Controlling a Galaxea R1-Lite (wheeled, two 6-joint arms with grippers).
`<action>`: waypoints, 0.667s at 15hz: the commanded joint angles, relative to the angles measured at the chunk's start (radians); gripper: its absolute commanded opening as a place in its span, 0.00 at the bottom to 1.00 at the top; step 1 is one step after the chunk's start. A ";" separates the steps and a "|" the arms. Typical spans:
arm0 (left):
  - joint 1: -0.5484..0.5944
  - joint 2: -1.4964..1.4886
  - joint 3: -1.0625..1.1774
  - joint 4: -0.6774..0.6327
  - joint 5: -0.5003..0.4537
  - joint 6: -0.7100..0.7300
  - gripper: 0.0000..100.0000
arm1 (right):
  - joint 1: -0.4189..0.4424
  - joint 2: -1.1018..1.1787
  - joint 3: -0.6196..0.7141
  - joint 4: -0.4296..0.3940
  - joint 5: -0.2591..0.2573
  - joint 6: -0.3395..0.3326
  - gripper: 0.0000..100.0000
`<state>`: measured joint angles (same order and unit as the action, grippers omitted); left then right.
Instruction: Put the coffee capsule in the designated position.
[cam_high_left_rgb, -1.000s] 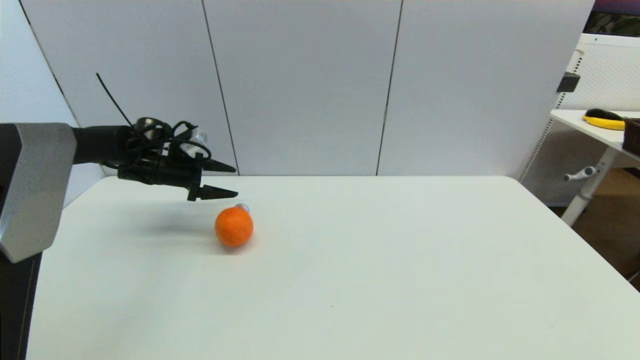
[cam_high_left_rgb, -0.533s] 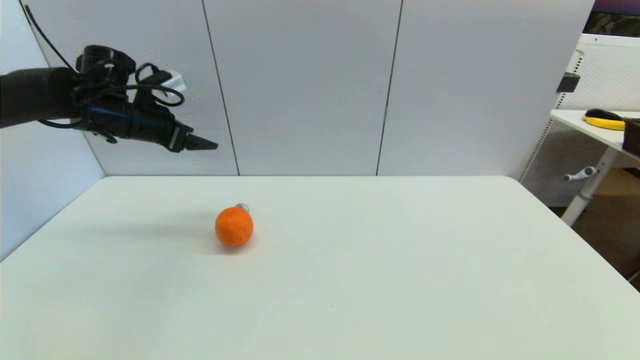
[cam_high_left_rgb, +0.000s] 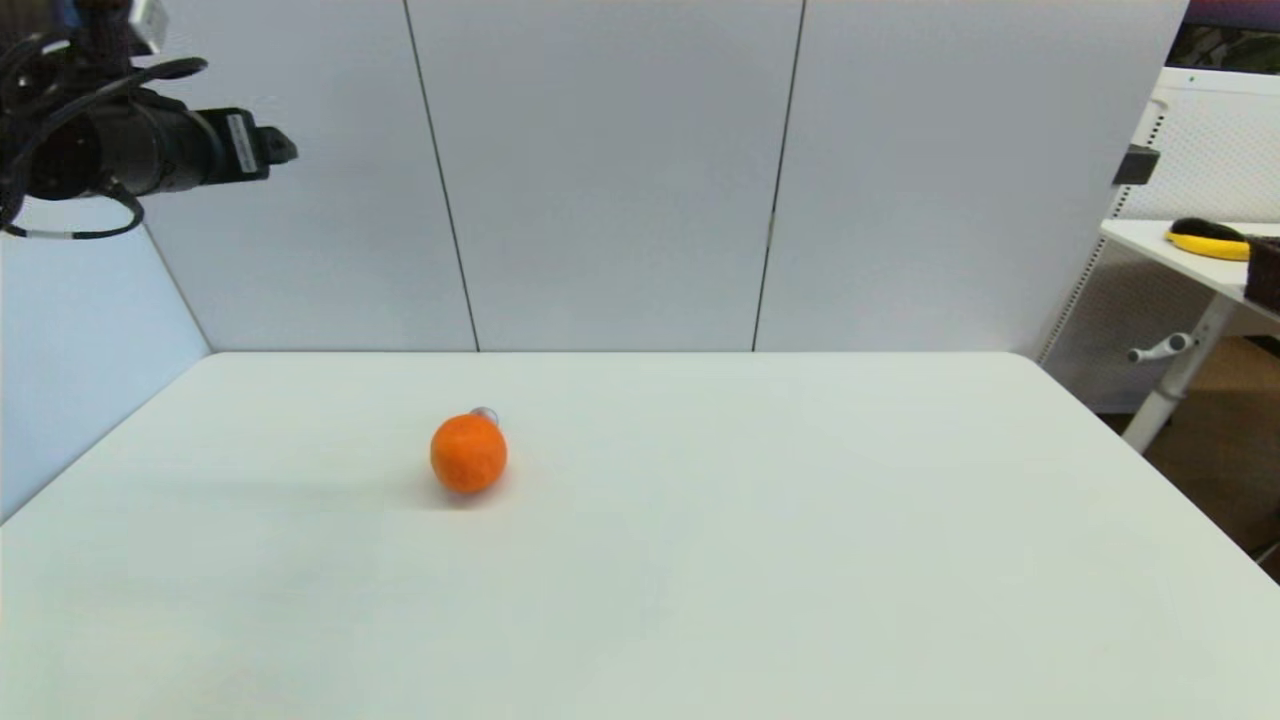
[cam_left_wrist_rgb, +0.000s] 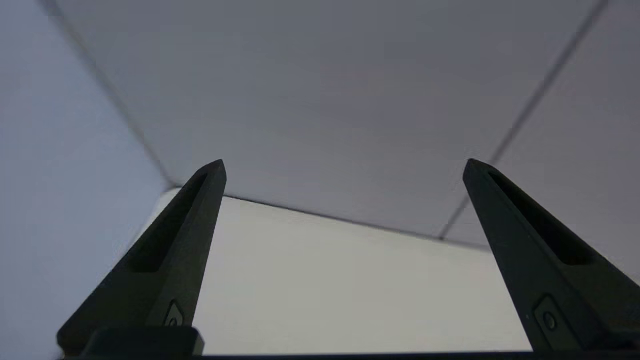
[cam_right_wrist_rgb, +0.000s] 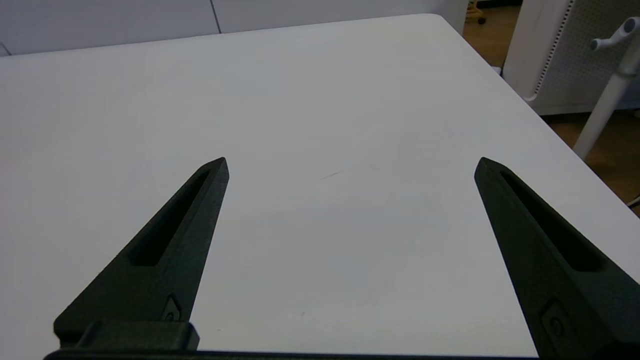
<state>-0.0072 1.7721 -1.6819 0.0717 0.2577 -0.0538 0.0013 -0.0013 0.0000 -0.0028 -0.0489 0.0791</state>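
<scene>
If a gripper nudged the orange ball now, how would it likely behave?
The orange ball looks round and sits on bare flat white table, so it would probably roll freely. The coffee capsule peeks out just behind it, so a push that way might knock it.

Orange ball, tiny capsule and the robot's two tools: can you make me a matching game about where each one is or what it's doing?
Things:
1. orange ball
2. coffee capsule
3. left tool
4. right tool

Places or states:
A. peeks out just behind the ball, mostly hidden
B. open, empty, high up by the back wall, at the left
C. sits on the white table, left of the middle
D. open, empty, over the bare table, seen only in its own wrist view

Pairs: 1-C, 2-A, 3-B, 4-D
</scene>
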 joint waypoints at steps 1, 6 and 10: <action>-0.027 -0.339 0.433 -0.211 -0.001 -0.020 1.00 | 0.000 0.001 0.002 0.000 0.000 0.001 1.00; -0.027 -0.772 0.927 -0.214 -0.159 0.006 1.00 | 0.000 0.001 0.002 0.000 0.000 0.001 1.00; -0.027 -1.128 1.225 -0.190 -0.169 0.006 1.00 | 0.000 0.001 0.002 0.000 0.000 0.001 1.00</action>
<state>-0.0326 0.9957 -0.7111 -0.1332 0.1057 -0.0489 0.0013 -0.0013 0.0000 -0.0023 -0.0485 0.0791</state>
